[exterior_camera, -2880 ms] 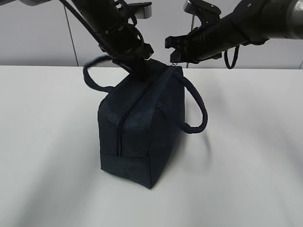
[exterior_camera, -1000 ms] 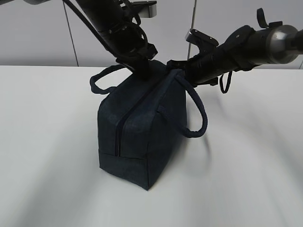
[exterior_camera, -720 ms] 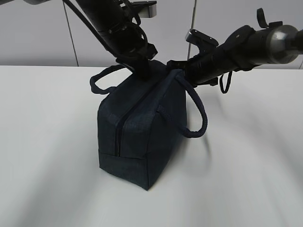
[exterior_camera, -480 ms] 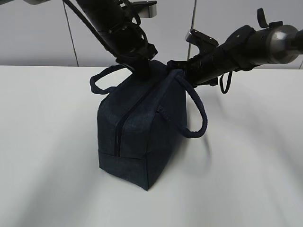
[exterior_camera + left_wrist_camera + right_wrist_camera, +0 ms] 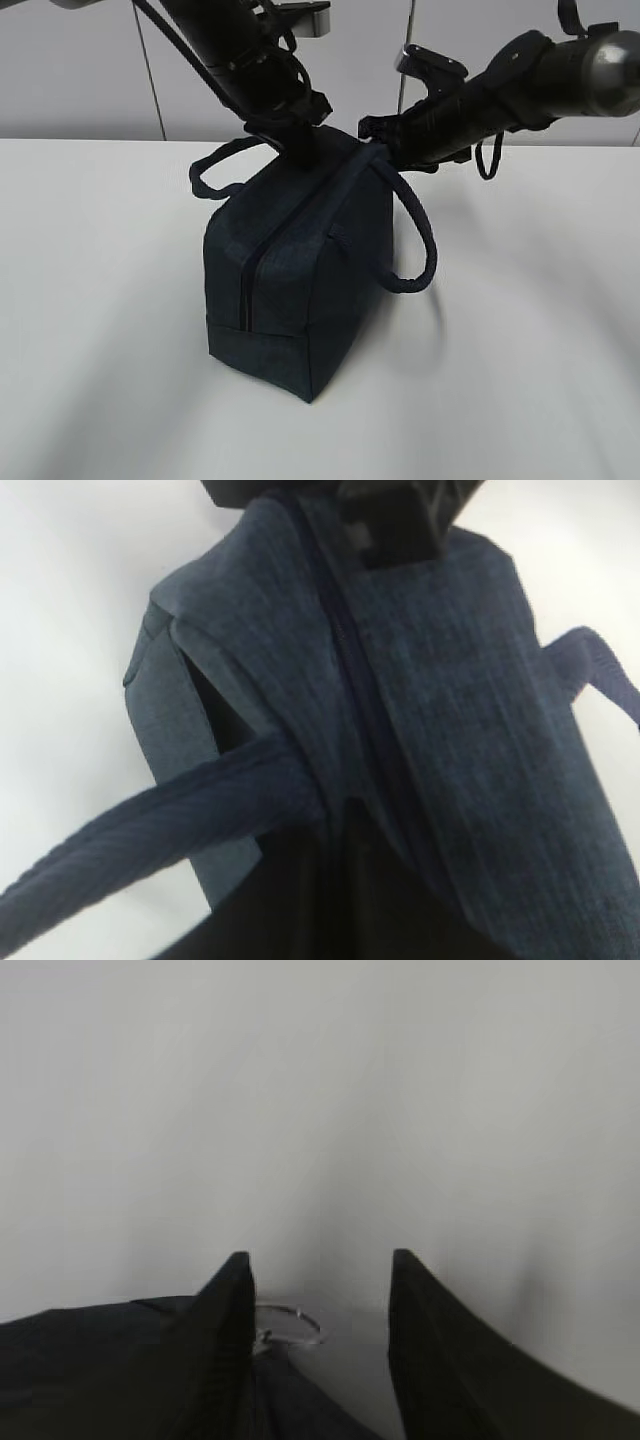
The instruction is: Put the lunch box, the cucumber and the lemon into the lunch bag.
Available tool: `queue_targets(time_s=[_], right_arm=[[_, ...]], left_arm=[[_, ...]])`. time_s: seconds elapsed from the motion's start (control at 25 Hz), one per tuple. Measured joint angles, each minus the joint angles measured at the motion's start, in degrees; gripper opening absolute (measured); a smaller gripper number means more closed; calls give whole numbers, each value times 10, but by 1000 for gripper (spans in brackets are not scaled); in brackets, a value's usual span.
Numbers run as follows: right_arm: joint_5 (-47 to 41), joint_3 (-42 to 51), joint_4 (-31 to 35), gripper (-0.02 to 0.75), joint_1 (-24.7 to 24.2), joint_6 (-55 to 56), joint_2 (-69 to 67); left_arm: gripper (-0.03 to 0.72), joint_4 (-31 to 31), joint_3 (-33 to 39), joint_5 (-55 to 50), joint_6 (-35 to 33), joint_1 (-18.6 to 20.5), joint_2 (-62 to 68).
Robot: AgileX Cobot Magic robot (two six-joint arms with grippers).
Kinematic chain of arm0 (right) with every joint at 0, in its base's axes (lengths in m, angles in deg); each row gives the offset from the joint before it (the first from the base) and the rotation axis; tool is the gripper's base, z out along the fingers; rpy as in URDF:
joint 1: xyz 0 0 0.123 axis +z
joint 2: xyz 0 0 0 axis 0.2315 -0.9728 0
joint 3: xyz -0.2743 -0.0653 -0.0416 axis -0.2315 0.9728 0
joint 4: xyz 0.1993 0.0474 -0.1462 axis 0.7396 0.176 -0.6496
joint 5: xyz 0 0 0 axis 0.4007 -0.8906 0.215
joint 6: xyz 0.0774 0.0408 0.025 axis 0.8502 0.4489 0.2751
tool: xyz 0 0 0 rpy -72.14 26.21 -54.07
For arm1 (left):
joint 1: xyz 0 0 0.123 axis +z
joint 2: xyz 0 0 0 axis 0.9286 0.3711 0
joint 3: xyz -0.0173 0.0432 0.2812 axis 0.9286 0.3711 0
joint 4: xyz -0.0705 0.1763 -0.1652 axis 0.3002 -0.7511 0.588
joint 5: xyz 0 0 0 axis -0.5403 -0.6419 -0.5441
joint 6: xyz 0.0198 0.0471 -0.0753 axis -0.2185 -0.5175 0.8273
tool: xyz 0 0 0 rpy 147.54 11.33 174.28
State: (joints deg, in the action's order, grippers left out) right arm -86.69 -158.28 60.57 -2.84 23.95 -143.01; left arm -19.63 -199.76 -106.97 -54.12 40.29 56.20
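The dark navy lunch bag (image 5: 300,260) stands on the white table (image 5: 100,300) with its top zipper (image 5: 352,670) closed. My left gripper (image 5: 298,143) comes down on the bag's far top end and is shut on the fabric beside the zipper. My right gripper (image 5: 320,1260) is open at the bag's far top corner (image 5: 372,137). The metal ring pull (image 5: 292,1324) lies between its fingers, close to the left one. The lunch box, cucumber and lemon are out of view.
One padded handle (image 5: 415,235) hangs down the bag's right side; the other (image 5: 215,165) loops out to the left and shows in the left wrist view (image 5: 150,830). A grey wall (image 5: 80,70) runs behind the table.
My right arm came down to the bag's top corner, then rose slightly in the last half second. The left gripper has stayed on the bag's top.
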Motion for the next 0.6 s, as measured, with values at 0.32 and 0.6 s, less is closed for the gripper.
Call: queue_targets(time_s=[0.32,0.6], right_arm=[[-10,0,-48,410,0,-1,58],[-56,0,-132,411,0,8,132]], left_arm=[[48,-5,0,0,2,0,-1],[308,-27,0,0,27,0,-10]])
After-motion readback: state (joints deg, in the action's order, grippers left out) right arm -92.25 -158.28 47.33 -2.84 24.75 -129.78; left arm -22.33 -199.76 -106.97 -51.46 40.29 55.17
